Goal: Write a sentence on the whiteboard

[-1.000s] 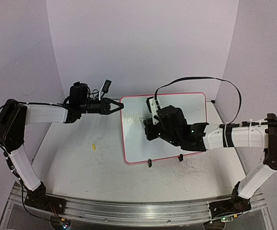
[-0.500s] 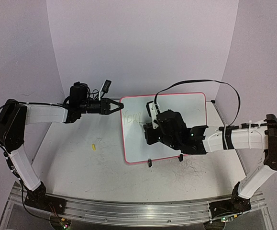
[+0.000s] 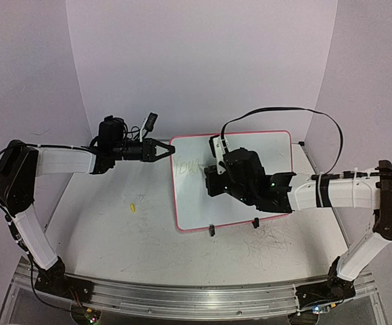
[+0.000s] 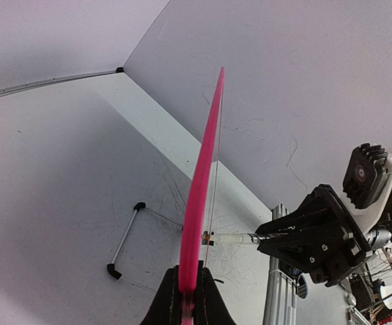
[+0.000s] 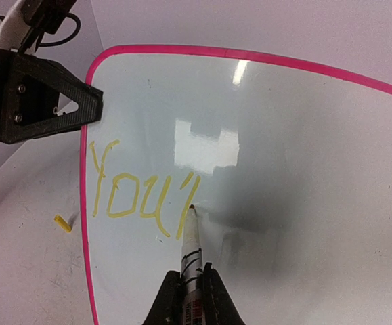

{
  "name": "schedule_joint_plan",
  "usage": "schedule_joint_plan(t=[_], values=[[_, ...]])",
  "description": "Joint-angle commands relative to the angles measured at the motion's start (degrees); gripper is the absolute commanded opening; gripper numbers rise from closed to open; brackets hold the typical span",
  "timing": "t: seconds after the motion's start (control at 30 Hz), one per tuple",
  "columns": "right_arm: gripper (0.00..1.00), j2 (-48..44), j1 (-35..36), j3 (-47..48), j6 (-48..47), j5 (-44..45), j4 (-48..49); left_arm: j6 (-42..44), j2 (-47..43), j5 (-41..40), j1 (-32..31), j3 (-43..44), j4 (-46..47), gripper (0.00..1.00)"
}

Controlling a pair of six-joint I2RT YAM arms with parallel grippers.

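Top external view: a large rectangular white whiteboard with rounded corners and a thin pink border is seen lying on the white worktop, toward 12 o'clock from the worktop's middle. Two small black clip feet are seen on its 6 o'clock edge. The board's 9 o'clock edge, close to the 10 o'clock corner, is clenched by the left fingers. The board's middle is covered by the right arm, reaching in from 3 o'clock.

Left wrist view: the pink rim is seen edge-on, pinched between the two black fingers.

Right wrist view: a thin pale-barrelled marker pen with black bands is gripped tight by the right fingers. The pen is pointed to 12 o'clock and its tip is touching the board surface. The yellow-green handwritten sentence is read as "You'" only. It is placed in the board's 9 o'clock part, just beside the pink border. The pen tip is set on the last slanted stroke, at the 3 o'clock end of the writing. One black left finger is seen on the border at 10 o'clock from the writing. A small yellow piece is seen on the worktop off the board's 9 o'clock edge, apart from it.
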Motion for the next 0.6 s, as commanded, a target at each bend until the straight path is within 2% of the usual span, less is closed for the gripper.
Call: schedule_joint_plan(t=[0.0, 0.2, 0.57], values=[[0.00, 0.3, -0.6, 2.2, -0.4, 3.4, 1.0, -0.1, 0.1, 1.5, -1.3, 0.5, 0.2, 0.02], [0.00, -0.5, -0.9, 2.7, 0.3, 6.1, 0.5, -0.1, 0.2, 1.5, -1.3, 0.5, 0.2, 0.02], [0.00, -4.2, -0.9, -1.3, -0.2, -0.5, 1.1, 0.0, 0.0, 1.6, -1.3, 0.5, 0.2, 0.02]])
